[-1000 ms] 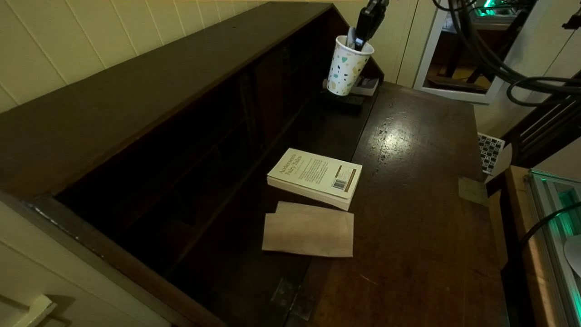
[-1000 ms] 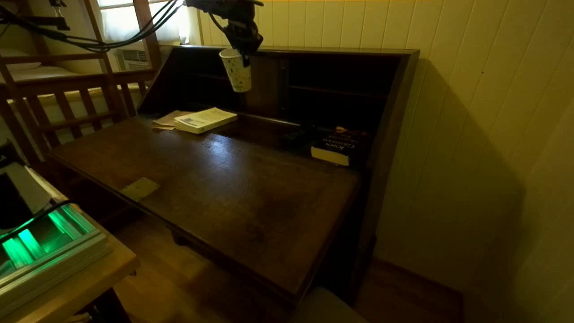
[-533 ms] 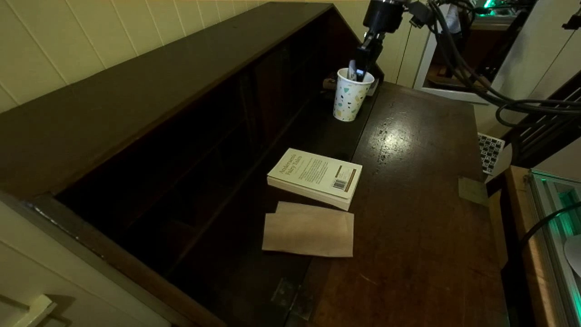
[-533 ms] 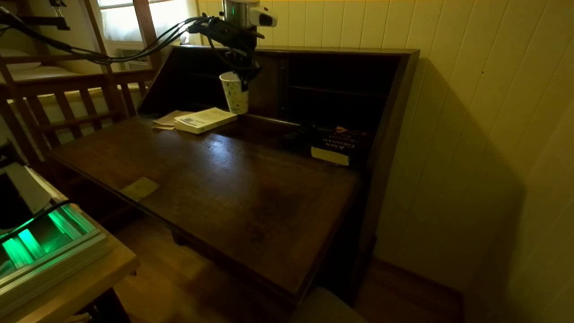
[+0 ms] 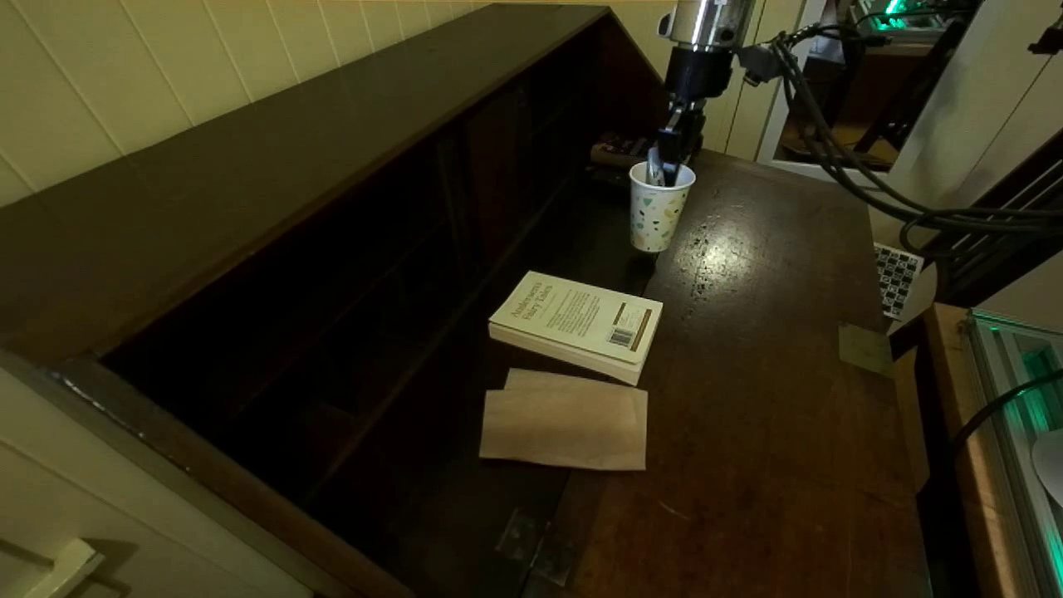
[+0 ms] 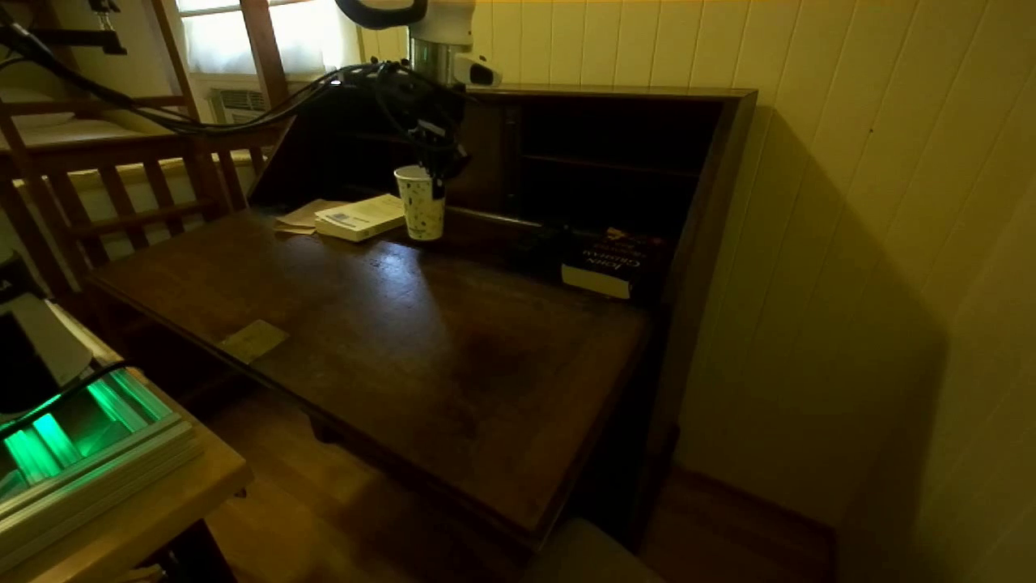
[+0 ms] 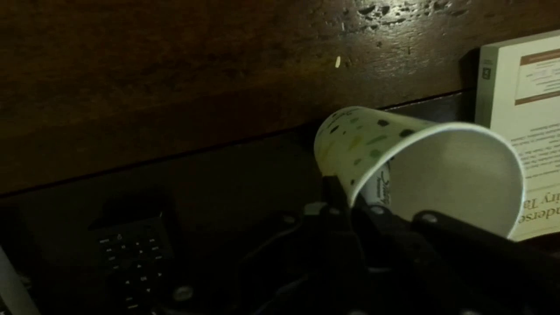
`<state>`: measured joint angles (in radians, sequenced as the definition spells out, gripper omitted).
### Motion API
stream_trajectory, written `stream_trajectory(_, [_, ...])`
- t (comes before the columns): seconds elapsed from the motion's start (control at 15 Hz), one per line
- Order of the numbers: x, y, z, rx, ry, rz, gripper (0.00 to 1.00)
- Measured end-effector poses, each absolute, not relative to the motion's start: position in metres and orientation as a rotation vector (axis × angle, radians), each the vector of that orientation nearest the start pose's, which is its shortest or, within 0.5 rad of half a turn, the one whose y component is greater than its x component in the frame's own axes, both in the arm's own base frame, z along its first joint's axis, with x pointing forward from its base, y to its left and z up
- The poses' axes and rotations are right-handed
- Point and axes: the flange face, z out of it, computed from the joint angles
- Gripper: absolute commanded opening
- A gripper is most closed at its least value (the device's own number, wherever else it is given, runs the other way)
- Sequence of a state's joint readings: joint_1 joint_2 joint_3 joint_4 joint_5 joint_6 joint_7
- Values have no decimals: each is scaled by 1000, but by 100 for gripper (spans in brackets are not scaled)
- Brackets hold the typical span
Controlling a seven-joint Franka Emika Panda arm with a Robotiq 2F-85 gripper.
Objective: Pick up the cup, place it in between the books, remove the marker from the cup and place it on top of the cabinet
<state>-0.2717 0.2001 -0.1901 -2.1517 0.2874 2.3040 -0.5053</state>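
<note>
A white cup [image 5: 658, 220] with coloured specks hangs upright over the desk surface, close to the white book [image 5: 581, 320]. My gripper [image 7: 346, 192] is shut on the cup's rim, with one finger inside the wall and one outside. Inside the cup leans the marker [image 7: 378, 188], its pale barrel with dark lettering partly hidden by the rim and a finger. A flat tan book-like item [image 5: 565, 423] lies beside the white book. The dark book [image 6: 603, 271] rests at the far end, beyond the cup in an exterior view. The dark brown cabinet [image 5: 332, 100] has a long flat top.
A black remote [image 7: 135, 258] lies on the desk on the dark book's side of the cup. Open shelf compartments [image 6: 615, 134] line the back. Cables [image 5: 839, 158] trail from the arm. A separate bench [image 6: 162, 478] stands in front.
My gripper has come down with the cup, which now hangs lower and nearer the white book. The grip on the rim is unchanged, and the books have stayed put.
</note>
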Motion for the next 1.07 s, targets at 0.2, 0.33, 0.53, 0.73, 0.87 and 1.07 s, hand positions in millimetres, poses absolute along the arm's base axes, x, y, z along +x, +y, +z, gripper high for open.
stream_trajectory(0.2, [505, -245, 297, -2981, 238, -29, 1])
stream_trajectory(0.33, [508, -247, 294, -2985, 255, -23, 1])
stream_trajectory(0.53, [515, -251, 293, -2991, 271, -35, 1])
stream_trajectory(0.73, [521, -255, 294, -2998, 289, -51, 1])
stream_trajectory(0.87, [524, -257, 293, -3001, 299, -53, 1])
stream_trajectory(1.07, [528, -259, 288, -3002, 308, -48, 31])
